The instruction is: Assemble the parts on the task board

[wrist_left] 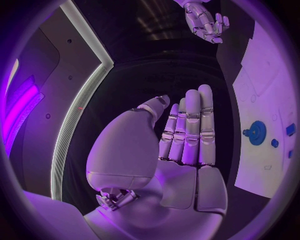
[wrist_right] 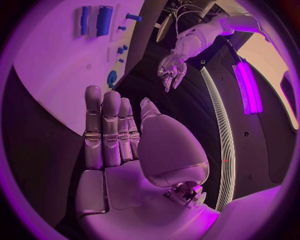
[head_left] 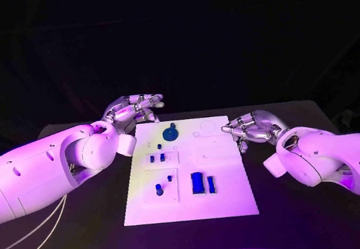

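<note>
Progress: early — round blue gear part (head_left: pixel 170 133) and other small blue plastic pieces on white rectangular task board (head_left: pixel 227 200) | left hand (head_left: pixel 133 110) released, far-left corner | right hand (head_left: pixel 252 128) released, right edge — assembly appears mostly outstanding.

task board (wrist_left: pixel 259 95) cut by the left wrist circle's rim, small blue parts (head_left: pixel 156 159) – shapes too small to tell

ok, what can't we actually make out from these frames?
- Small blue parts on the task board, head view: too small to tell their shapes or seating.
- Board's far side, left wrist view: cut off by the circle's rim past the blue gear.
- Part of the board's edge, right wrist view: left robot hand's counterpart, the right robot hand, covers it.
</note>
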Action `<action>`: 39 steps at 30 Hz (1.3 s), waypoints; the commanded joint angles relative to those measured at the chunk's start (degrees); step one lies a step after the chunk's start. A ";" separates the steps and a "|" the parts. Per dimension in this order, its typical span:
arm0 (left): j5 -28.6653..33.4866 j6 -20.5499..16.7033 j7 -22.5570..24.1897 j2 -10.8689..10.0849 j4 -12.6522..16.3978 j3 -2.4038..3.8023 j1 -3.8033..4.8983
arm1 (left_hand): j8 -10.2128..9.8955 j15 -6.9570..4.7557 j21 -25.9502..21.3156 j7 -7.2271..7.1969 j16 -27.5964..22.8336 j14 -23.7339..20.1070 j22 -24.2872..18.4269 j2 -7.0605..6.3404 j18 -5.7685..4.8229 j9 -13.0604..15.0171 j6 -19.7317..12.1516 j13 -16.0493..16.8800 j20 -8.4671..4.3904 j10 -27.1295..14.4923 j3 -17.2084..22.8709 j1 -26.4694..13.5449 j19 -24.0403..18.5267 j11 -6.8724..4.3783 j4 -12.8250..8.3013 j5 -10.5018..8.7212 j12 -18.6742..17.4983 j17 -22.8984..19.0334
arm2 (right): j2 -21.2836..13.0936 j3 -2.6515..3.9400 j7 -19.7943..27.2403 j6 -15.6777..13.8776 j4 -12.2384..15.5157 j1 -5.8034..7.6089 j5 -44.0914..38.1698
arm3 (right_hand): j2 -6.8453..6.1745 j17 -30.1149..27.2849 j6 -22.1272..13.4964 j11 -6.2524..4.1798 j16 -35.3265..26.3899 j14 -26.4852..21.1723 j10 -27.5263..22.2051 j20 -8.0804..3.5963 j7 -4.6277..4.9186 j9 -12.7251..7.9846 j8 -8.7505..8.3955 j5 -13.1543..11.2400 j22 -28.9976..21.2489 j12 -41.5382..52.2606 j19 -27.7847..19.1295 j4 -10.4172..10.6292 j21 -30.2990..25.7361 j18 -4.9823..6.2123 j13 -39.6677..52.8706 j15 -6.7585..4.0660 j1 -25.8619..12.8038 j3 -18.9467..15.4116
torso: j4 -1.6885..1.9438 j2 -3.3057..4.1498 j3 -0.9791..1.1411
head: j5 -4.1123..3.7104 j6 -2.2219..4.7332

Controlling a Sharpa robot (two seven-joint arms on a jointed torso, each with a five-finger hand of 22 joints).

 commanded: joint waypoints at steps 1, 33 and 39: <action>3.44 -1.13 4.65 0.43 -0.64 -0.03 0.00 | -0.11 0.82 -4.01 0.18 -5.72 -4.32 -2.09 -0.14 0.08 -0.16 0.28 -1.33 0.77 0.71 0.27 -0.03 -3.75 0.17 0.47 0.12 -1.67 -2.91 | 1.56 0.01 7.65 7.58 -4.87 1.15 13.92 | -0.12 -3.69 -2.29 1.65 -7.54 -6.31 -4.64 1.70 1.10 -1.86 -1.62 -0.80 -4.99 -6.37 -4.94 -0.18 -6.92 0.12 -6.28 2.08 1.22 -0.12 | -0.05 -1.63 -0.57 | -0.18 2.12; 4.38 -14.84 8.89 6.31 -6.45 -0.51 -2.63 | -8.22 1.75 -43.17 -5.18 -51.85 -40.11 -31.60 5.21 -4.95 -4.27 -33.96 -7.49 -0.37 -34.96 -13.14 -43.34 -37.98 -2.14 -4.26 -9.36 -17.17 -20.37 | 8.75 3.02 16.66 -0.34 -13.92 0.14 23.78 | -2.92 -38.56 -35.19 1.95 -43.65 -47.59 -36.22 2.06 -2.88 -24.23 -7.37 -8.27 -50.38 -31.76 -46.96 -11.84 -26.98 -4.52 -54.04 0.94 -42.61 3.22 | 2.13 -2.69 0.73 | -2.70 9.42; 2.12 -25.76 11.14 5.73 0.27 -0.82 -4.25 | -8.22 -2.43 -43.17 -6.41 -51.85 -45.17 -31.60 5.21 -5.92 -4.27 -39.14 -7.49 -1.98 -40.45 -14.62 -50.91 -42.66 -6.88 -4.26 -11.00 -17.17 -20.37 | 7.32 5.59 22.51 -9.70 -7.00 -3.34 27.71 | -2.92 -38.56 -39.97 -2.90 -43.65 -52.97 -41.36 0.45 -6.99 -24.23 -7.37 -13.30 -52.06 -31.76 -51.28 -11.84 -26.98 -5.15 -54.04 0.94 -50.19 3.22 | 2.40 -2.55 0.89 | -2.98 9.85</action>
